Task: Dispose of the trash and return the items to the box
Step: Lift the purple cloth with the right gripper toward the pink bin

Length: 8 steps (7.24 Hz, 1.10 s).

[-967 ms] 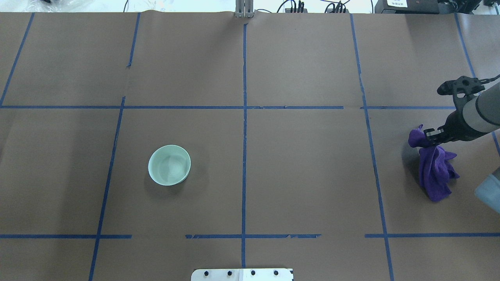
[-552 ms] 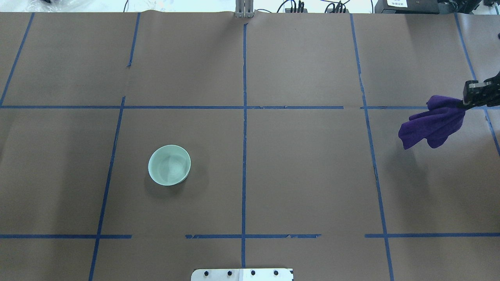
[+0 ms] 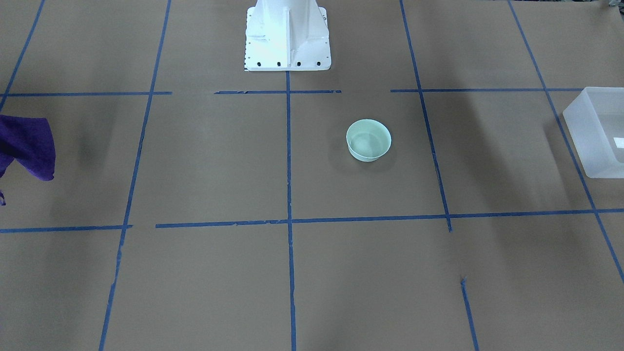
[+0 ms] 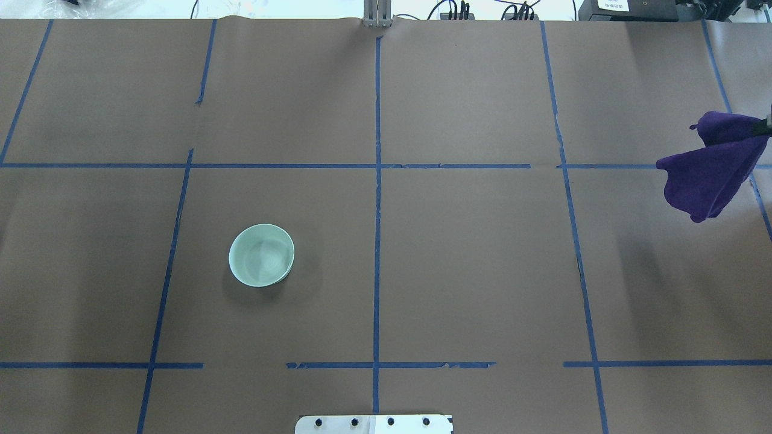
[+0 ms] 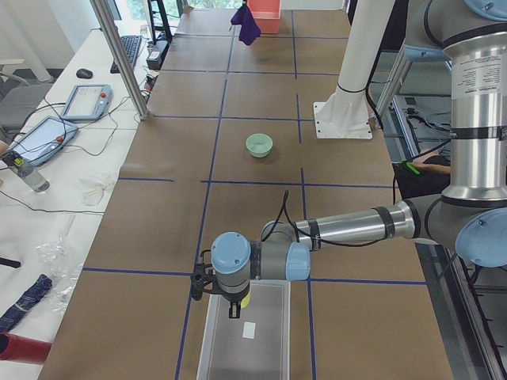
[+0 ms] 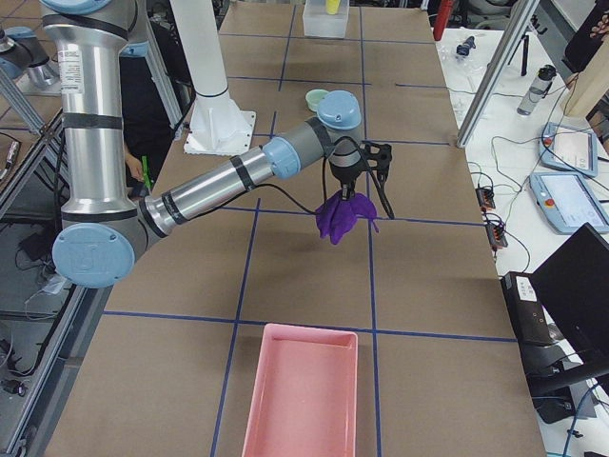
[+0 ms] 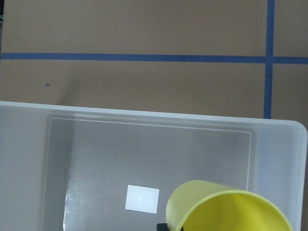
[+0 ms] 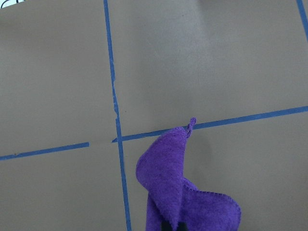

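At the robot's left end of the surface [image 4: 470, 259], the left tool [image 5: 235, 305] is holding the yellow cup [image 7: 226, 209] clamped, though only a sliver of dark finger is showing at the cup's edge in the wrist view. The cup is hanging with its mouth tipped toward that camera, above the box [image 7: 276, 159] and over the end nearer the robot's centre, just beside the white label [image 7: 142, 198] on the box floor. No other contents are showing in the box. Being over the opening rather than the rim, the cup is probably being positioned so that a release drops it cleanly inside. It is a returnable item, so this looks like the last part of that step.

Farther right, a pale green bowl [image 4: 261, 254] is sitting upright and alone on the surface, well apart from both arms. It looks like the next item waiting.

At the right end, the right tool [image 6: 344, 193] is pinching a purple cloth [image 4: 708, 175] by one bunched corner, so the rest is dangling clear of the surface. A pink bin [image 6: 303, 400] is lying beyond it at that end, apart from the cloth and probably its destination.
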{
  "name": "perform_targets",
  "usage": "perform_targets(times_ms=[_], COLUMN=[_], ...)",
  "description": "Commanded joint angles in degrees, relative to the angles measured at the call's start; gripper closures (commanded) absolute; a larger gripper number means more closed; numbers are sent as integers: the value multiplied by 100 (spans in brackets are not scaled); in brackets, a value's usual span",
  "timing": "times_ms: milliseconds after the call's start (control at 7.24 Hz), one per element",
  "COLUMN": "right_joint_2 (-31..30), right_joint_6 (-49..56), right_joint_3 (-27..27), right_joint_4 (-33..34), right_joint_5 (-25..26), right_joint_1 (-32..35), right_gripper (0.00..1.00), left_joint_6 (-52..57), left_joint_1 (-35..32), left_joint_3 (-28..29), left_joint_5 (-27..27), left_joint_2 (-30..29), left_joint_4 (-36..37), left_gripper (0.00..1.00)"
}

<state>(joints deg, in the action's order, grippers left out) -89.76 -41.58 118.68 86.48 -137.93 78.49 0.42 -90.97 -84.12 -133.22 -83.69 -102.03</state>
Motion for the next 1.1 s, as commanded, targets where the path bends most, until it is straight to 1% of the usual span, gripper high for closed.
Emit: perform_targets(times_ms=[0, 138, 414, 552, 691, 829, 967], right_joint_2=[-50, -41, -50, -50, -50, -50, -59], right_joint_6=[1, 19, 211, 273, 300, 335, 431], right_joint_3=[68, 68, 68, 68, 59, 59, 59], right_joint_4=[0, 0, 0, 0, 0, 0, 0], right_joint_5=[-93, -224, -287, -287, -287, -287, -287], right_joint_1=[341, 508, 711, 746, 773, 808, 826], right_gripper=[100, 100, 100, 100, 100, 100, 100], left_joint_6=[-16, -16, -16, -16, -16, -16, -24], left_joint_1=[516, 589, 650, 651, 651, 651, 651], left_joint_3=[456, 684, 731, 748, 740, 748, 748], left_joint_5=[-412, -432, -432, -458, -459, -459, -441], left_joint_2=[-7, -7, -7, -7, -7, 2, 10], left_joint_4=[-543, -877, -916, -933, -942, -1177, -1240], left_gripper=[100, 100, 100, 85, 34, 5, 0])
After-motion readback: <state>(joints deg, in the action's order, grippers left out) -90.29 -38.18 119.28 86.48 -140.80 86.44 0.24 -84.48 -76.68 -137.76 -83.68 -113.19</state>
